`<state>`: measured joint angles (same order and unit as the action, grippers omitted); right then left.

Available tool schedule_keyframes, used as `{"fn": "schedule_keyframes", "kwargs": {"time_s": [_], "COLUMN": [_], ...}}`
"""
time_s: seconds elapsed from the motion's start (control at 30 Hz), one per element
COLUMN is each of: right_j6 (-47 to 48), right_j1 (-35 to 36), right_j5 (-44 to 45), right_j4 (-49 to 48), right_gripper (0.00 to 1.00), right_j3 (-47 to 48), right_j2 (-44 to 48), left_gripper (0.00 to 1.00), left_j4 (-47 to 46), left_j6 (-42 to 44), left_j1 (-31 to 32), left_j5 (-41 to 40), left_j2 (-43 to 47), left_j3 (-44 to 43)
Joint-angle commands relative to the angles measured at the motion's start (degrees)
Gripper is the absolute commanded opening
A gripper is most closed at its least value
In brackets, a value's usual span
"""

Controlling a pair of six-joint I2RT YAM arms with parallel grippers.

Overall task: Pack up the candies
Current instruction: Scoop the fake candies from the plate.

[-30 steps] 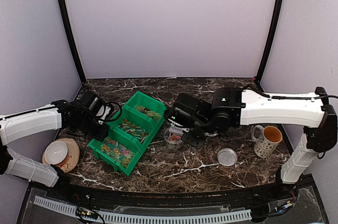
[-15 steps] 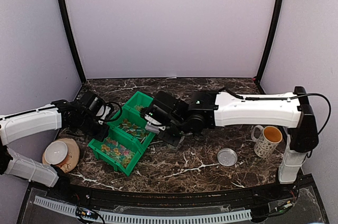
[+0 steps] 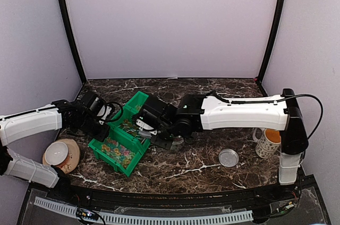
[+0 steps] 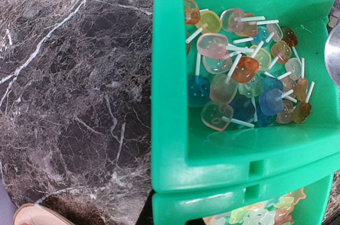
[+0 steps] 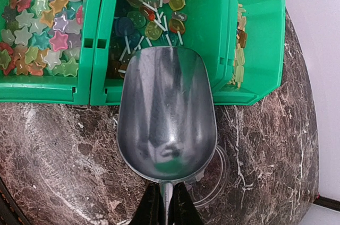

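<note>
Right wrist view: the right gripper [image 5: 167, 208] pinches the handle of an empty metal scoop [image 5: 166, 113]. Its mouth points to 12 o'clock over the middle compartment of the green bin [image 5: 223, 28], where the candies [image 5: 151, 20] lie. From above, the left gripper [image 3: 109, 114] is closed on the wall at the 9 o'clock side of the green bin.

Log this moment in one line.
right gripper: shut on metal scoop | scoop: empty, tip over lollipops in middle compartment of green bin | left gripper: shut on bin's wall

Green bin [image 4: 170, 103]; mixed-colour candies [image 4: 234, 71]; silver scoop [image 5: 167, 108]; dark white-veined marble table [image 4: 74, 76].
</note>
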<state>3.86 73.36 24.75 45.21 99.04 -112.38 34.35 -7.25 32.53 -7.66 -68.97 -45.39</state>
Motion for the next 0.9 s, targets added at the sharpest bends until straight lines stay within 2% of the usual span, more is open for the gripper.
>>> {"fn": "schedule_keyframes", "kwargs": {"time_s": [0.0,0.33,0.87], "right_j6": [-0.38,-0.5,0.34], "right_j1": [0.53,0.47,0.51], "right_j5": [1.5,7.73,7.52], "right_j4": [0.82,5.57,5.88], "right_gripper": [0.0,0.0,0.0], "right_j3": [3.24,11.12,20.24], "right_j2": [-2.32,-10.01,-17.84], "left_gripper": [0.0,0.0,0.0], "left_j4": [-6.03,-6.49,-7.36], "left_j6": [0.03,0.48,0.92], "left_j1": [0.42,0.34,0.42], "left_j5": [-0.3,-0.93,-0.54], "left_j2": [1.47,2.23,3.92], "left_j3": [-1.1,-0.84,-0.12]}}
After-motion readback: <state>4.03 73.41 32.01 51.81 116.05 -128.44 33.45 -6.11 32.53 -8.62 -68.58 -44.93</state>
